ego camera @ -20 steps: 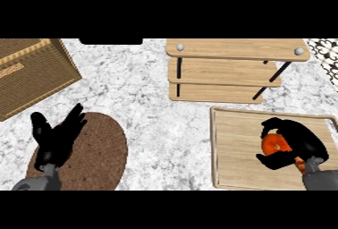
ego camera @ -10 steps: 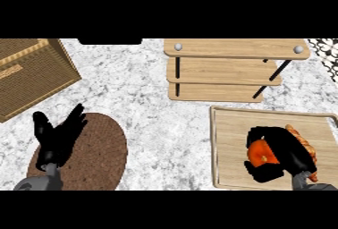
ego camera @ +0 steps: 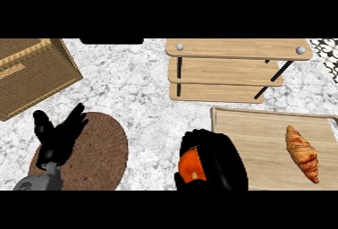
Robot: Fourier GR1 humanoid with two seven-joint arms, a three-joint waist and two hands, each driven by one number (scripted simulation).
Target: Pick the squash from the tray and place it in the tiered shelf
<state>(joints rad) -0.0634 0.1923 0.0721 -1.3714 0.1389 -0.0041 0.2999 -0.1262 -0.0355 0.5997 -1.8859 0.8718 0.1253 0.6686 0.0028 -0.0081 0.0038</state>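
Marble counter (ego camera: 145, 94) bears tray (ego camera: 264, 129), shelf (ego camera: 228, 67).

White-grey marbled counter (ego camera: 142, 89), wicker basket (ego camera: 30, 71) at far left, round brown mat (ego camera: 99, 154) near

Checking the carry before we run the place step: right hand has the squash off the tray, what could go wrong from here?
1. The right hand curls round the squash and hides most of it, so any slip in the hold would be hard to spot.
2. The tiered shelf has narrow gaps between boards and dark side struts; hand or squash might clip a board edge going in.
3. A path back over the tray could brush the croissant.
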